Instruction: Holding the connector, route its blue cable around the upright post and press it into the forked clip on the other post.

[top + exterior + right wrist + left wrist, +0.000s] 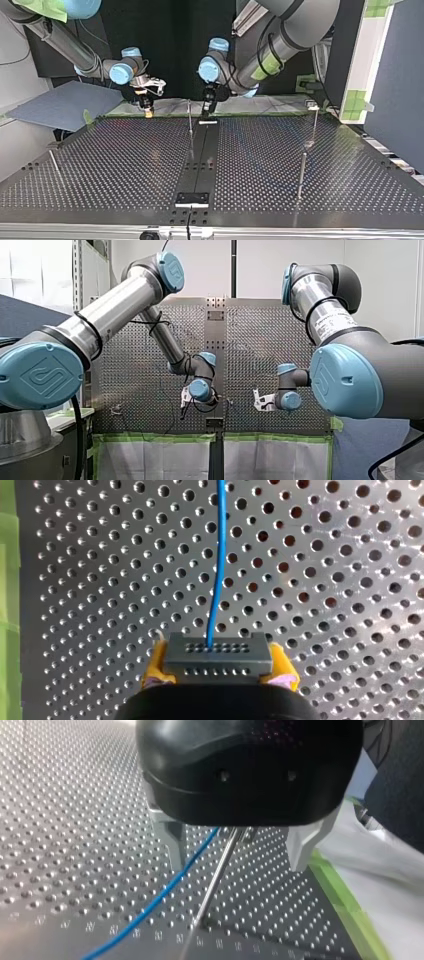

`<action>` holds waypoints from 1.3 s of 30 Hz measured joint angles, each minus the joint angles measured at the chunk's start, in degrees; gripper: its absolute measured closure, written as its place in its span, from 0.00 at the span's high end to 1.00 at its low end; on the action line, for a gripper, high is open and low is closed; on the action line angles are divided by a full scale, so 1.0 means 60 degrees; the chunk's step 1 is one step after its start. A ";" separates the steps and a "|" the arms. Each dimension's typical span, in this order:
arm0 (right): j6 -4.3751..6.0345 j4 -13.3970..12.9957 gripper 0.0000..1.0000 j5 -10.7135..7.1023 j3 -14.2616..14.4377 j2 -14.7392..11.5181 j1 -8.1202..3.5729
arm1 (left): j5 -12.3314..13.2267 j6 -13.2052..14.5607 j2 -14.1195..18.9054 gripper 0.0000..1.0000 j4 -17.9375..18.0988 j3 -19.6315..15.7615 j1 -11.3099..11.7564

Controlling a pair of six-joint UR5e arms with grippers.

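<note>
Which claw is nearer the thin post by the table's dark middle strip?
Left. My left claw has the post right ahead, framed between its open fingers. My right claw is farther off on the post's other side, shut on the connector.

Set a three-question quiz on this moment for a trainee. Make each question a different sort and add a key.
1. True or false: my right pincer is shut on the connector.
2. In the left wrist view, what lies between the fingers of my left pincer? A) nothing B) the cable and a post C) the connector
3. Fill in: the cable's colour is ____.
Key: 1 true; 2 B; 3 blue.
</note>
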 joint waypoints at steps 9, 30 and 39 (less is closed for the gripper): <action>-0.0221 0.0245 0.00 0.0024 0.0010 0.0002 0.0054 | 0.0022 -0.0067 0.0143 1.00 0.0603 -0.0735 -0.0171; -0.0527 0.0600 0.00 0.0001 0.0026 0.0002 0.0082 | -0.0069 -0.0143 0.0149 1.00 0.0847 -0.1815 -0.0407; -0.0527 0.0600 0.00 -0.0041 0.0025 0.0004 0.0086 | -0.0072 -0.0190 0.0147 1.00 0.0851 -0.1819 -0.0411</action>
